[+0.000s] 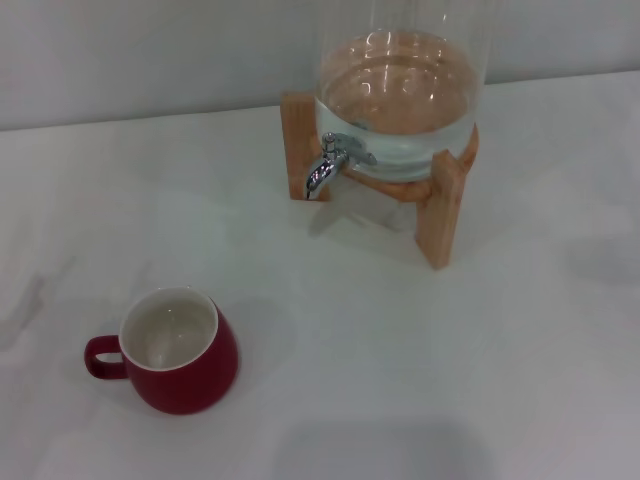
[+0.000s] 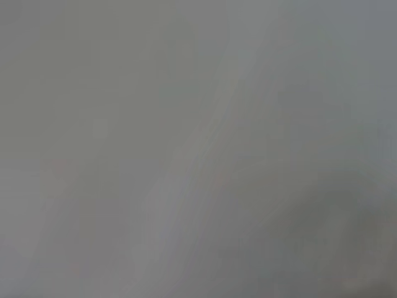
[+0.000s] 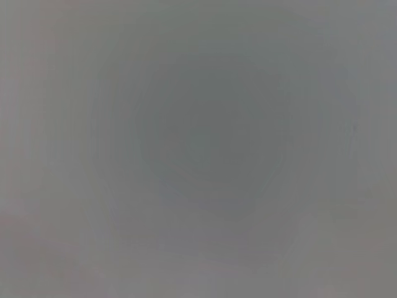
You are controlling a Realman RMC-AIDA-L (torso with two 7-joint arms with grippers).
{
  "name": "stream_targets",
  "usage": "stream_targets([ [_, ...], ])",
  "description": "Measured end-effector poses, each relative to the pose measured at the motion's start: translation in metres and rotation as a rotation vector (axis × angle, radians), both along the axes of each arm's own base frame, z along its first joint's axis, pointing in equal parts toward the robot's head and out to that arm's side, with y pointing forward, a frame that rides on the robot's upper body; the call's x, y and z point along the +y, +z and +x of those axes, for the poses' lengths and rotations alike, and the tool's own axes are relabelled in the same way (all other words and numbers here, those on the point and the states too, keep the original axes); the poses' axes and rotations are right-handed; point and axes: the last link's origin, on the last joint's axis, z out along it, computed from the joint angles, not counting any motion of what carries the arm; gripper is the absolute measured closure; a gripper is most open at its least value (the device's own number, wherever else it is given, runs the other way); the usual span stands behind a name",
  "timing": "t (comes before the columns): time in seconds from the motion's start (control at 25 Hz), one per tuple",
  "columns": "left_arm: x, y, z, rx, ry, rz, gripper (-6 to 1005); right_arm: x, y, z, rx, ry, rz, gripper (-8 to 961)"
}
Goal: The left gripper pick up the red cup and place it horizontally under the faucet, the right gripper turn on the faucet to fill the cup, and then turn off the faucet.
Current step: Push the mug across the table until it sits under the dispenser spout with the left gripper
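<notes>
The red cup [image 1: 180, 355] stands upright on the white table at the front left, its loop handle pointing left and its off-white inside empty. The chrome faucet [image 1: 328, 166] sticks out of a clear glass dispenser jar [image 1: 398, 95] holding water, set on a wooden stand [image 1: 442, 205] at the back centre. Nothing stands under the faucet. Neither gripper shows in the head view. Both wrist views show only a blank grey surface, with no fingers and no task object.
The white table [image 1: 400, 350] stretches from the cup to the wooden stand. A pale wall runs along the back edge [image 1: 150, 60]. The stand's front leg reaches toward the table's middle right.
</notes>
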Motion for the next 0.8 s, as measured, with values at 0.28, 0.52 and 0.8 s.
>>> stream_targets([
  [0.28, -0.006, -0.004, -0.004, 0.015, 0.002, -0.001, 129, 0.0, -0.001, 0.001, 0.006, -0.004, 0.003, 231],
  [0.52, -0.014, -0.005, -0.009, 0.025, 0.012, 0.031, 133, 0.0, -0.001, 0.001, 0.01, -0.005, 0.003, 232],
  [0.8, -0.02, -0.017, -0.012, 0.013, 0.023, 0.055, 137, 0.002, -0.002, 0.001, 0.015, -0.005, 0.001, 232],
])
